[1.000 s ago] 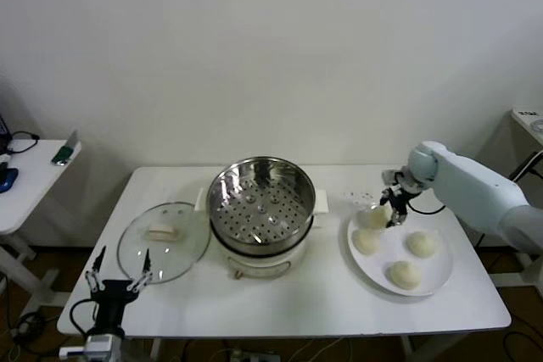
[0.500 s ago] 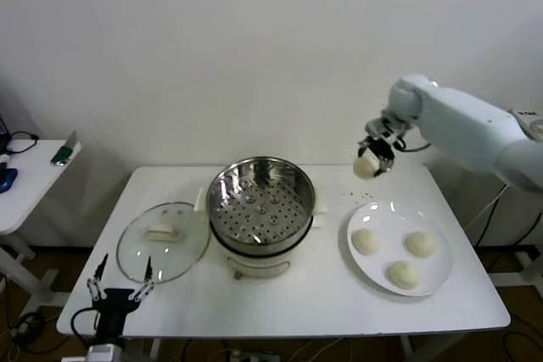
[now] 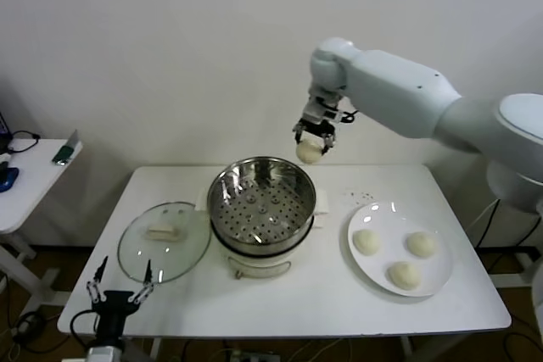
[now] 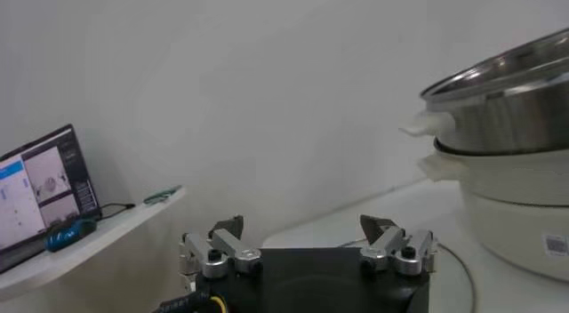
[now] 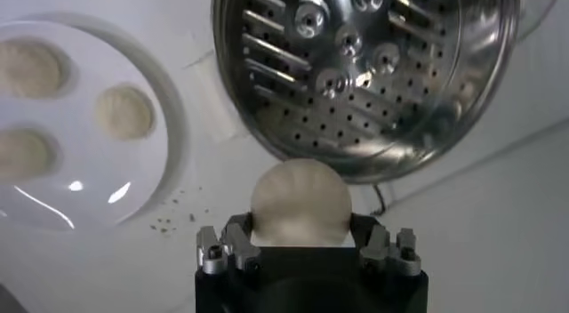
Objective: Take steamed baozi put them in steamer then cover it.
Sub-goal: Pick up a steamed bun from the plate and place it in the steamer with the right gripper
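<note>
The right gripper (image 3: 312,143) hangs in the upper middle of the head view, above the far right rim of the steamer (image 3: 261,201), with its fingers closed on one bun (image 3: 310,153). In the right wrist view the same bun (image 5: 300,202) sits squeezed between the two fingers, with the steamer (image 5: 364,70) and its hole-dotted floor spread out beyond it.

The steamer stands in the middle of the white table (image 3: 288,294) on a white cooker base (image 3: 254,262), and nothing lies in the basket. Three more buns (image 3: 366,242) rest on a white plate (image 3: 437,286) at the right of the frame, well apart from the steamer. In the right wrist view those three buns (image 5: 123,113) show on the plate (image 5: 169,137).

The glass lid (image 3: 163,242) lies flat on the table just left of the steamer, its cream handle (image 3: 161,231) facing up.

The left gripper (image 3: 117,282) sits low at the bottom left of the head view, near the table's front edge and just in front of the lid. Its fingers are spread apart and hold nothing, as the left wrist view also shows (image 4: 307,244), with the steamer (image 4: 507,84) at the right of that frame.
</note>
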Motion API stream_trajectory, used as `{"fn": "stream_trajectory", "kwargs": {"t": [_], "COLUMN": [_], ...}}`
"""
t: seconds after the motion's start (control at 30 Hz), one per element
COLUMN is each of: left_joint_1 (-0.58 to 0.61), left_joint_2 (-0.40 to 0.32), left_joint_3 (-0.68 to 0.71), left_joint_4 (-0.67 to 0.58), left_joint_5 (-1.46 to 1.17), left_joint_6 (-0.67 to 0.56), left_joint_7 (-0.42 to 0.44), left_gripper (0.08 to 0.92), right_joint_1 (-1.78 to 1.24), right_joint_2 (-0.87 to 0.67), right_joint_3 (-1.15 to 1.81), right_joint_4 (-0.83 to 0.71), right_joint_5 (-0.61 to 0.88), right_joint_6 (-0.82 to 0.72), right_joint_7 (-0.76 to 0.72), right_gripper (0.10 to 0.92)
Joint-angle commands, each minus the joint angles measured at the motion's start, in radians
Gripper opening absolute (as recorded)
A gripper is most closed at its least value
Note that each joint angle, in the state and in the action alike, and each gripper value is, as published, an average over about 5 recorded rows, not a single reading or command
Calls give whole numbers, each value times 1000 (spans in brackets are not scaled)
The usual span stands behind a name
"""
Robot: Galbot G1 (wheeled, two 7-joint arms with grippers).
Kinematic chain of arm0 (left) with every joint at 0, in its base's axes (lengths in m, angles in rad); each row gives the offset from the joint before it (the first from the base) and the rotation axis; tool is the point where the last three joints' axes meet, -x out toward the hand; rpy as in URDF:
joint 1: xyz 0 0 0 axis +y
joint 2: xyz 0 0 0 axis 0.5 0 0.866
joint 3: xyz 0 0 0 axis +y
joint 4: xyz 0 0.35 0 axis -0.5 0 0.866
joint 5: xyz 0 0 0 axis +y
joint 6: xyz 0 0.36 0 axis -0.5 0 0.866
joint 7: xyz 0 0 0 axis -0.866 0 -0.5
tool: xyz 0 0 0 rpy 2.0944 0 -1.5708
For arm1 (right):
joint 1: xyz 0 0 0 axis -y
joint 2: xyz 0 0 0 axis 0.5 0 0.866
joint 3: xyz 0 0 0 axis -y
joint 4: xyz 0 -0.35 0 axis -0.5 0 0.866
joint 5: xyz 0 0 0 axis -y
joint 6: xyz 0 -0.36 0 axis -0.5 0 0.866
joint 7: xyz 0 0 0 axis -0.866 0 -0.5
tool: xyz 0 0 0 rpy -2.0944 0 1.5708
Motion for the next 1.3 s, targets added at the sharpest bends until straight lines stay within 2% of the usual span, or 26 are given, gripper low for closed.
{"fn": "stream_trajectory", "kwargs": {"t": [0.03,0.33,0.47,0.93,1.2,1.3], "left_joint_1": [2,-4,-9,-4,15,22], "left_joint_2": [18,29,29,15,-3,-4], "left_joint_3": [0,-7,-7,-4,-7,-7], "left_joint_4": [6,9,11,12,7,10], "left_joint_5": [-10,-22,-22,-23,-37,-37], "left_joint_6": [9,11,13,14,12,6], "left_joint_7": [-5,-1,0,-1,-1,-2], "left_gripper": [823,823,823,823,823,823], "right_joint_1": [-88,-215,-247,-304,-281,-250], "right_joint_2": [146,212,222,244,203,175], "right_joint_3": [63,136,153,191,206,212], "right_joint_4": [-7,-77,-98,-150,-117,-91], "right_joint_5": [-216,-479,-527,-583,-540,-485], "right_joint_6": [113,180,185,166,148,147], "right_joint_7": [18,112,126,139,123,119], "right_gripper": [704,704,706,718,815,822]}}
